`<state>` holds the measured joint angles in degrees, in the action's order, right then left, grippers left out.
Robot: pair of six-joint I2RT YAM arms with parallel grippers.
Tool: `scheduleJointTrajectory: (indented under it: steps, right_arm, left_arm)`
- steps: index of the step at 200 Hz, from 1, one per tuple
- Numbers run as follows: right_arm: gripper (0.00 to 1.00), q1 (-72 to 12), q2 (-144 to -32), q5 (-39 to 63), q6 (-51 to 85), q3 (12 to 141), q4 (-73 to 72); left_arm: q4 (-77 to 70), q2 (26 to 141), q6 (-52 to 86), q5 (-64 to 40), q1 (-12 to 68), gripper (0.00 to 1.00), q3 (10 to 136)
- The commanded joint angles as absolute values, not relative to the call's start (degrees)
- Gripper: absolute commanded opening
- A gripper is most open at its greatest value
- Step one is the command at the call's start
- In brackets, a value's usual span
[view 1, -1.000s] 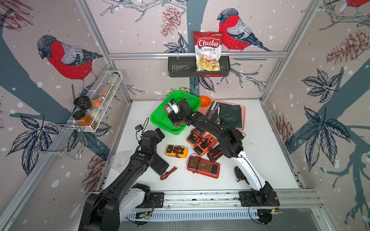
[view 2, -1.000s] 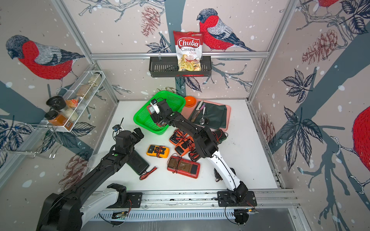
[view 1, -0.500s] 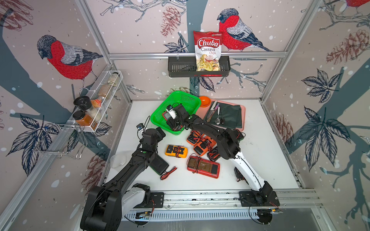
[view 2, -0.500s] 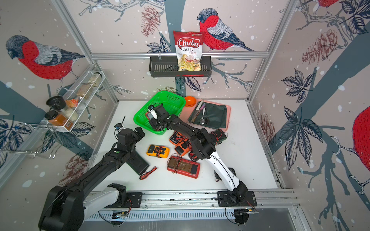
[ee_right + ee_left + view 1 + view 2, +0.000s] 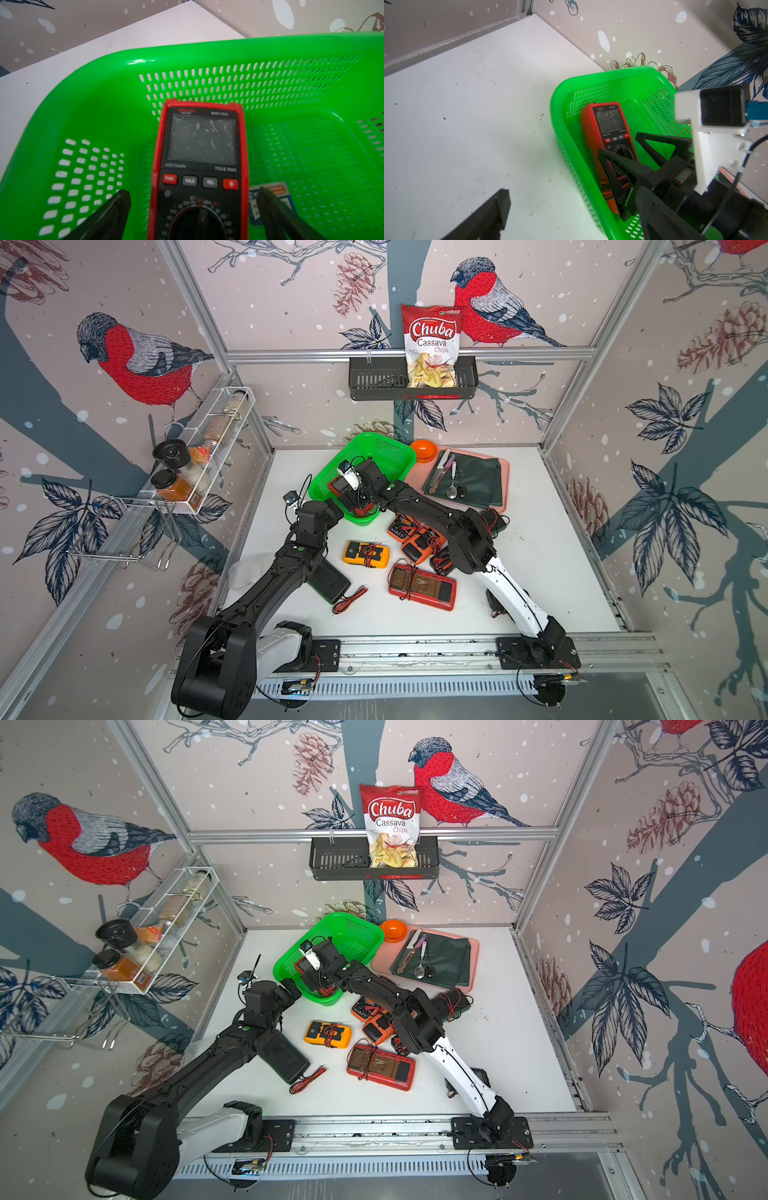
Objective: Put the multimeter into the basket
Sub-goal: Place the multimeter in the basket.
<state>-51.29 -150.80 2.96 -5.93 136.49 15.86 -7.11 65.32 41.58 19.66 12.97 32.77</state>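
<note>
A red and black multimeter [image 5: 199, 145] lies inside the bright green basket [image 5: 104, 83], along its left wall, screen up. My right gripper [image 5: 193, 192] is open and straddles the meter's dial end, with a gap showing on each side of the case. In the left wrist view the same multimeter [image 5: 608, 124] sits below the basket's rim [image 5: 556, 99]. In both top views the right arm hides most of the meter [image 5: 337, 486]. My left gripper [image 5: 332, 510] stands open and empty beside the basket's near left corner; one of its fingers [image 5: 500, 199] hovers over the white table.
Other meters lie on the table: a yellow one [image 5: 365, 553], a red one [image 5: 422, 587], orange ones [image 5: 415, 539] and a black one [image 5: 328, 583] under the left arm. A pink tray [image 5: 503, 464] with cutlery and an orange bowl [image 5: 423, 449] stand right of the basket.
The right gripper came down into the basket with the multimeter and opened, letting it go. The left gripper edged closer to the basket's near corner.
</note>
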Motion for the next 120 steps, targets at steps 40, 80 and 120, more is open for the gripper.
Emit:
scheduleJointTrajectory:
  steps: [40, 80, 120]
  right_arm:
    - [0.99, -49.33, -140.48, 1.76, -1.25, 131.02, 10.32]
    - [0.99, -46.26, -127.84, -4.11, 8.31, 117.44, 6.37]
    - [0.99, -41.11, -112.78, -12.52, 24.72, 99.43, 11.94]
  left_arm:
    - [-7.78, 66.37, 41.51, 18.13, 11.0, 0.94, 34.79]
    - [-7.08, 69.95, 40.09, 15.49, 10.2, 0.89, 37.53]
    - [-6.6, 74.91, 37.3, 14.13, 9.24, 0.82, 40.06]
